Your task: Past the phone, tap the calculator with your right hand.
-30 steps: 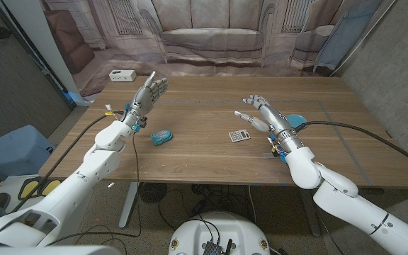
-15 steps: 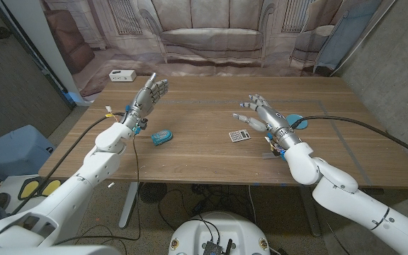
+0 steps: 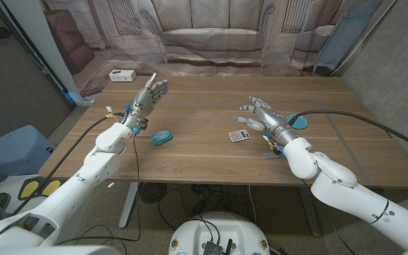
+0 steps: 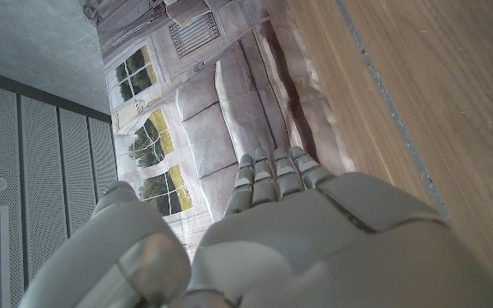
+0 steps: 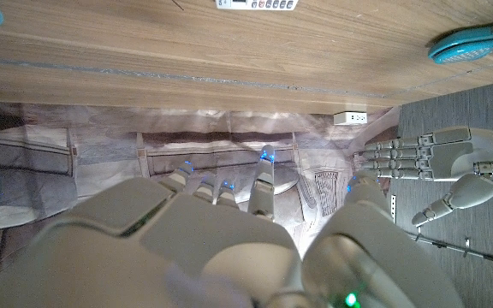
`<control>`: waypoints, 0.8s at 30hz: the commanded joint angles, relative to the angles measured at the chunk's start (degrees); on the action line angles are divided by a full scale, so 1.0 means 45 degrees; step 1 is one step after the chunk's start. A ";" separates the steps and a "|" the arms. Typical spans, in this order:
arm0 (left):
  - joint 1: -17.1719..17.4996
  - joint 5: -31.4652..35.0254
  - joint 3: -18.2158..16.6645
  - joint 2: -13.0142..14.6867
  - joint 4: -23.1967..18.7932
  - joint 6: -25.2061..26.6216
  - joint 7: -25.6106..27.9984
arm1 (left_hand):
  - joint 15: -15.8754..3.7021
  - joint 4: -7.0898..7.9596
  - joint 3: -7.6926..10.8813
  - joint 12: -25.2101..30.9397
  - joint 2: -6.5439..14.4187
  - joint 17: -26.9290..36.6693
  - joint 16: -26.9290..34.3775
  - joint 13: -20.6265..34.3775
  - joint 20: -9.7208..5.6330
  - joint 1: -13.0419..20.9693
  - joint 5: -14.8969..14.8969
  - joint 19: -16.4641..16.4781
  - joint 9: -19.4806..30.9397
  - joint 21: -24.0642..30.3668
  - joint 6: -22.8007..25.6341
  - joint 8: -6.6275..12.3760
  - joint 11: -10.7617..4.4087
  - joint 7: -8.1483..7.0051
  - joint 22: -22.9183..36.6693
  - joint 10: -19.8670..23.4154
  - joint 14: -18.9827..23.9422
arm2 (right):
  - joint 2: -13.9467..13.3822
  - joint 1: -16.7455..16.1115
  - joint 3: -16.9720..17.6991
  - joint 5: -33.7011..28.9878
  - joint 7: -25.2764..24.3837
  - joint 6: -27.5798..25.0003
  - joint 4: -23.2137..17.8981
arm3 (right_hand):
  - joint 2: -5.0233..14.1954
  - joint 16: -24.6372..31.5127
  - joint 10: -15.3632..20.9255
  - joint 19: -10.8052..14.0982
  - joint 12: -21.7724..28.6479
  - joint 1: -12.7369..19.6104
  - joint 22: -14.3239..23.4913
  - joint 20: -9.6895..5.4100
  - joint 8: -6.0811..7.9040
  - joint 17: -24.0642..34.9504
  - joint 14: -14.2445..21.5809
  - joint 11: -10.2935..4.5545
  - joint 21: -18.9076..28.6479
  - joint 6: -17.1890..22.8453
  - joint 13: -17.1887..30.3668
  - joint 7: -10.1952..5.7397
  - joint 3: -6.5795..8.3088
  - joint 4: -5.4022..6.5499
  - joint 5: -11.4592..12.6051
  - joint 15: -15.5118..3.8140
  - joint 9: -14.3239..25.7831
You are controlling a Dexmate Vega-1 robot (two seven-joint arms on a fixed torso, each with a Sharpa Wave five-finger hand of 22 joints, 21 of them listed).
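Risk of a missed or sliding tap on calculator

Right hand [image 3: 258, 113] is raised just beyond and to the right of the calculator [image 3: 239, 135], fingers spread, holding nothing. It looks clear of the table, though the head view does not settle the height. Calculator lies flat near the table's middle, a little toward the robot's edge. Phone [image 3: 161, 137], teal, lies flat well to its left. Left hand [image 3: 149, 94] stands raised on its side of the table, fingers apart, nothing in it.

Judged hazards:
- Spread fingers are not yet over the calculator. A straight drop from here would likely land on bare wood beside it.
- Calculator is thin, light and unanchored. A sideways component in the tap could skate it across the smooth top, or a fingertip on its edge could tip it.
- Right wrist view shows only a strip of the calculator [image 5: 256, 3] at the frame edge, so fine aiming must lean on the head view.
- A small loose item [image 3: 269, 145] lies on the wood close under the right wrist; lowering the arm could drag it.

Surface: wooden table [image 3: 204, 166], plank grain, matte. A teal disc [image 3: 297, 122] sits behind the right wrist. A white power strip [image 3: 122, 76] sits at the far left corner.

Room: a printed backdrop [image 3: 211, 35] showing a sofa hangs behind the table; grey walls at both sides.
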 commanded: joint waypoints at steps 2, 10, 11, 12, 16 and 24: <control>-0.0089 0.0003 0.0083 -0.0039 -0.0001 0.0098 -0.0073 | 0.0042 -0.0088 0.0067 -0.0034 0.0138 0.0018 -0.0037 0.0002 0.0076 0.0058 -0.0021 0.0069 0.0022 -0.0079 0.0092 0.0038 -0.0038 0.0011 0.0064 0.0177 0.0109 | -0.0376 0.0946 -0.0969 -0.0908 0.1468 -0.1239 -0.0188 | 0.0055 0.0004 -0.0433 -0.0618 -0.0039 -0.0100 0.0068 -0.0114 -0.0015 0.0016 -0.2412 0.0048 0.0047 -0.0072 0.0033 -0.0063 0.0026 0.0076 -0.0033 -0.0159 0.0041; -0.0013 -0.0035 -0.0002 0.0035 -0.0134 0.0211 0.0085 | 0.0045 -0.0098 0.0064 -0.0030 0.0157 0.0019 -0.0037 -0.0005 0.0075 0.0059 -0.0025 0.0071 0.0023 -0.0101 0.0140 0.0036 0.0042 0.0019 0.0066 0.0218 0.0133 | -0.0417 0.1396 -0.1482 -0.1510 0.2017 -0.1451 -0.0130 | 0.0155 0.0035 -0.1063 -0.1403 -0.0050 -0.0203 0.0078 -0.0319 -0.0044 0.0021 -0.2856 -0.0068 0.0034 -0.0236 0.0039 -0.0002 0.0037 0.0130 -0.0037 -0.0109 0.0050; -0.0010 -0.0034 -0.0001 0.0050 -0.0149 0.0238 0.0090 | 0.0045 -0.0099 0.0064 -0.0028 0.0159 0.0019 -0.0036 -0.0006 0.0075 0.0059 -0.0025 0.0072 0.0023 -0.0103 0.0147 0.0037 0.0047 0.0015 0.0066 0.0224 0.0139 | -0.0417 0.1457 -0.1560 -0.1622 0.2118 -0.1502 -0.0131 | 0.0158 0.0033 -0.1074 -0.1418 -0.0047 -0.0206 0.0078 -0.0328 -0.0044 0.0021 -0.2874 -0.0067 0.0037 -0.0239 0.0039 -0.0002 0.0038 0.0132 -0.0037 -0.0111 0.0050; -0.0015 -0.0036 0.0004 0.0055 -0.0147 0.0259 0.0085 | 0.0045 -0.0100 0.0064 -0.0025 0.0162 0.0019 -0.0037 -0.0007 0.0079 0.0059 -0.0025 0.0070 0.0023 -0.0106 0.0151 0.0036 0.0043 0.0013 0.0066 0.0236 0.0138 | -0.0413 0.1508 -0.1628 -0.1721 0.2202 -0.1541 -0.0124 | 0.0160 0.0034 -0.1078 -0.1433 -0.0044 -0.0208 0.0078 -0.0329 -0.0041 0.0021 -0.2882 -0.0070 0.0036 -0.0234 0.0039 -0.0001 0.0038 0.0133 -0.0037 -0.0108 0.0050; -0.0053 -0.0067 0.0042 0.0016 -0.0103 0.0271 0.0002 | 0.0058 -0.0104 0.0064 -0.0034 0.0170 0.0019 -0.0038 -0.0009 0.0071 0.0059 -0.0027 0.0072 0.0024 -0.0114 0.0172 0.0036 0.0046 0.0013 0.0067 0.0227 0.0146 | -0.0304 0.1528 -0.1640 -0.1616 0.2283 -0.1476 -0.0023 | 0.0183 0.0052 -0.1140 -0.1539 -0.0026 -0.0238 0.0078 -0.0381 -0.0027 0.0025 -0.2926 -0.0099 0.0047 -0.0221 0.0040 -0.0025 0.0038 0.0151 -0.0038 -0.0110 0.0052; -0.0081 0.0014 0.0018 0.0074 -0.0281 0.0279 0.0079 | 0.0055 -0.0111 0.0063 -0.0044 0.0188 0.0019 -0.0041 -0.0014 0.0053 0.0060 -0.0029 0.0094 0.0024 -0.0121 0.0194 0.0029 0.0016 0.0019 0.0068 0.0223 0.0158 | -0.0182 0.1643 -0.1870 -0.1773 0.2520 -0.1573 0.0087 | 0.0236 0.0107 -0.1216 -0.1714 0.0029 -0.0339 0.0081 -0.0393 0.0057 0.0043 -0.2991 -0.0224 0.0089 -0.0023 0.0041 -0.0106 0.0028 0.0213 -0.0039 -0.0091 0.0054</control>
